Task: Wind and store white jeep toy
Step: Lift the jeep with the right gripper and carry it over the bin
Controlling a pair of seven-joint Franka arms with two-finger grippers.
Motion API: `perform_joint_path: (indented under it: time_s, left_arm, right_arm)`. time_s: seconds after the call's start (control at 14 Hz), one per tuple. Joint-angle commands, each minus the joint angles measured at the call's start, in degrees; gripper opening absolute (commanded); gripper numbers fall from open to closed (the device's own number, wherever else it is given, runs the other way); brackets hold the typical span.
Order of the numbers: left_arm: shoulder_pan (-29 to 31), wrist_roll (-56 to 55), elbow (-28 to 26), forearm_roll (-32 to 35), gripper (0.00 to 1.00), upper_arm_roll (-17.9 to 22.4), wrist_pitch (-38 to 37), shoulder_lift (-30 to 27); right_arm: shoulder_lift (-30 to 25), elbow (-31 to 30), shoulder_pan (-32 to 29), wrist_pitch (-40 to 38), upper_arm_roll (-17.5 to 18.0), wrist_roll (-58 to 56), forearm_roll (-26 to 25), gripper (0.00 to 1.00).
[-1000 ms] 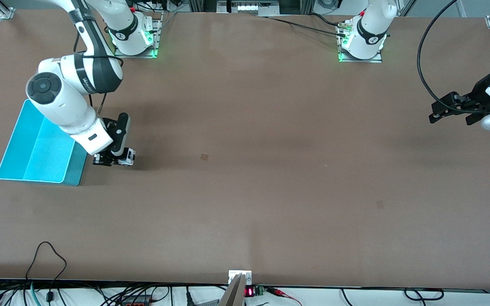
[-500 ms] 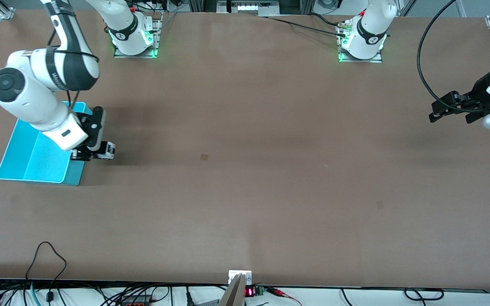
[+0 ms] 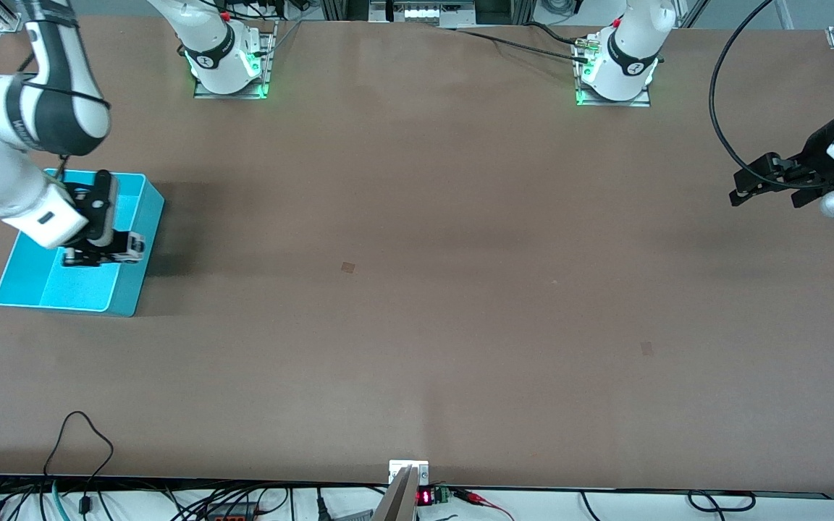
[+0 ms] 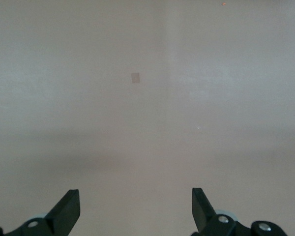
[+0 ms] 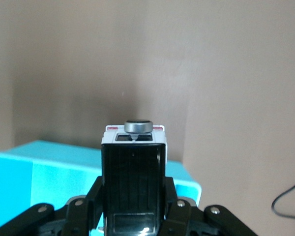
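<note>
My right gripper (image 3: pixel 102 255) is shut on the white jeep toy (image 3: pixel 131 247), a tiny white car with a black roof, and holds it over the turquoise bin (image 3: pixel 131 289) at the right arm's end of the table. In the right wrist view the jeep (image 5: pixel 133 167) sits clamped between the fingers, its black roof and a grey round knob showing, with the bin's rim (image 5: pixel 54 152) under it. My left gripper (image 3: pixel 763 189) is open and empty, held above the table at the left arm's end. Its fingertips (image 4: pixel 69 209) show over bare table.
The bin (image 3: pixel 55 286) is empty inside. A small dark square mark (image 3: pixel 347 267) lies mid-table, and another (image 3: pixel 647 349) lies nearer the front camera toward the left arm's end. Cables run along the table's front edge.
My right gripper has carried the jeep from above the table beside the bin to over the bin's inside. The left arm has not moved.
</note>
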Motion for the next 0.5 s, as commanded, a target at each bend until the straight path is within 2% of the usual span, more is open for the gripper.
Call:
perform_joint_path:
  time_s: [0.0,0.43]
  left_arm:
    - [0.1,-0.8,-1.3,1.4,1.00,-0.6,0.3,-1.4]
    - [0.1,-0.8,-1.3,1.4,1.00,-0.6,0.2,-1.4]
  right_arm:
    - [-1.0,-0.8,-2.0,0.1,-1.4,-3.9,1.1,0.00]
    - [2.3,-2.5,-7.0,5.1,-1.9,0.0,1.5,0.00]
